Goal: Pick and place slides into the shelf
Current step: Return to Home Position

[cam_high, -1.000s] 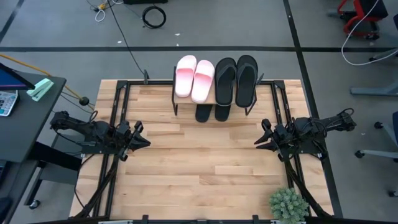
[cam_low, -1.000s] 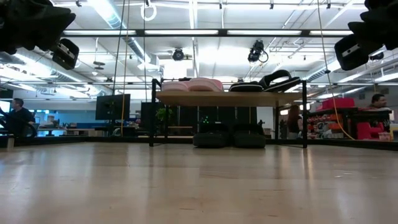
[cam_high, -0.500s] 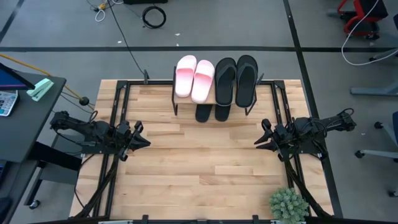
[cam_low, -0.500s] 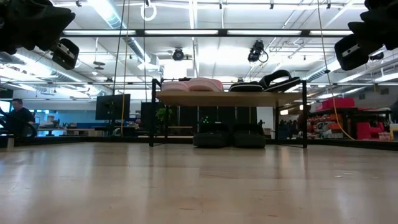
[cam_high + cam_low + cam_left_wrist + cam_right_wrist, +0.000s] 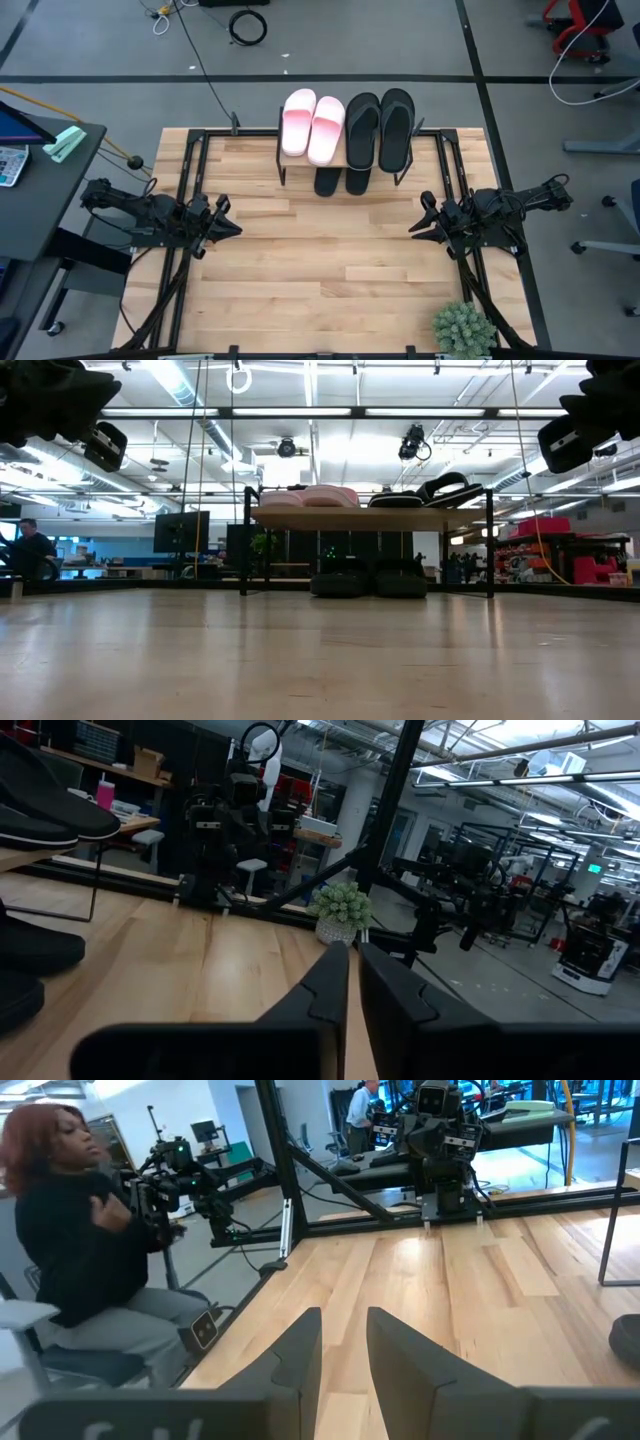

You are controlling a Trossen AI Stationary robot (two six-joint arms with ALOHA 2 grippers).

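Observation:
The shelf [image 5: 345, 150] stands at the table's far middle. On its only board lie two pink-and-white slides [image 5: 312, 126] on the left and two black slides [image 5: 379, 126] on the right. Two more black slides [image 5: 342, 182] lie on the table under the shelf, their near ends showing. In the low view the upper pairs [image 5: 310, 497] show on the board and the lower pair [image 5: 365, 584] on the table beneath it. My left gripper [image 5: 232, 228] hovers shut over the table's left side. My right gripper [image 5: 418, 228] hovers open over the right side, and nothing is between its fingers [image 5: 300, 1342].
A small potted plant [image 5: 463, 328] stands at the table's near right corner. Black frame rails [image 5: 195, 170] run along both sides. A person [image 5: 90, 1250] sits beyond the table's left side. Bare wood [image 5: 320, 270] lies between the grippers.

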